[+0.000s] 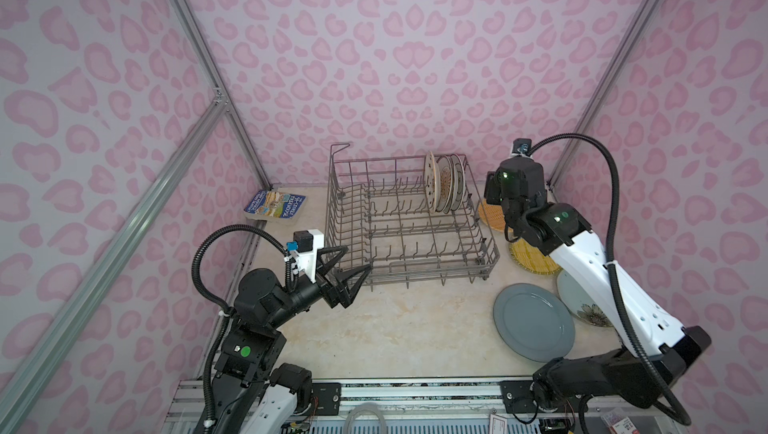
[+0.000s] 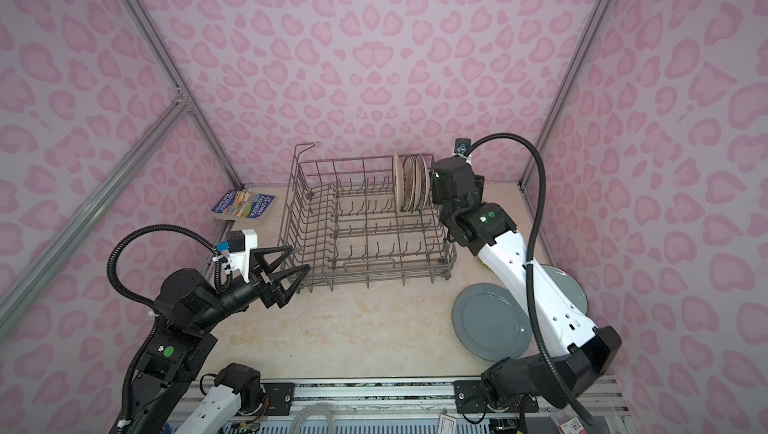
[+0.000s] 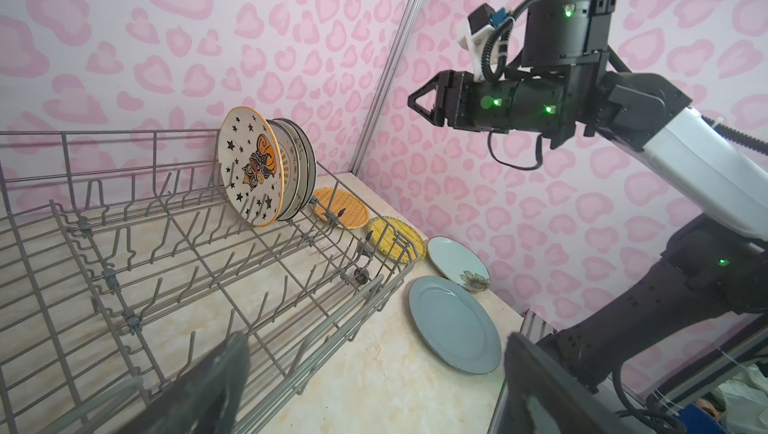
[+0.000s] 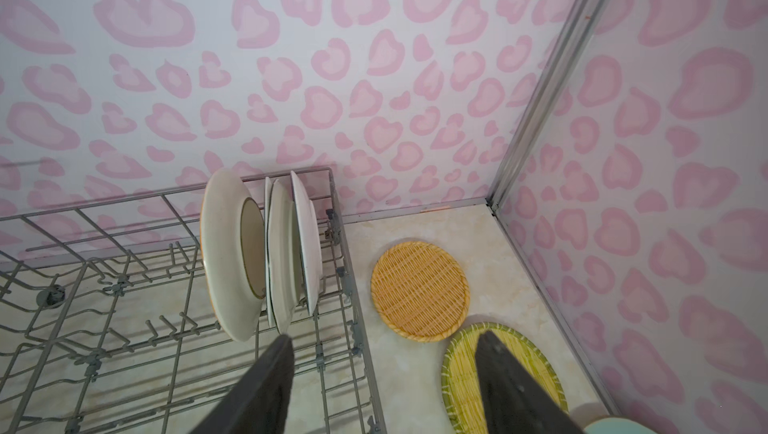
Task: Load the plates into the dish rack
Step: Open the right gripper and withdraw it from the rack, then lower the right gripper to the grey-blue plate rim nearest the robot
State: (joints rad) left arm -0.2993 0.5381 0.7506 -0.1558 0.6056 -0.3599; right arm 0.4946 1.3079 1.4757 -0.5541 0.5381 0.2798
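Your right tool (image 4: 384, 336) sits part-open, empty, beside four plates (image 3: 251, 172) standing in the dish rack (image 1: 411, 274), left tool (image 1: 357, 258) wide, empty; watch the right one clipping them, or slipping on the four flat on the worktop (image 1: 395, 328)

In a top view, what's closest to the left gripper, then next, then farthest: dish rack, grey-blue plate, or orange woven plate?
From the left gripper:
1. dish rack, right beside it.
2. grey-blue plate, front right.
3. orange woven plate, far right, past the rack.
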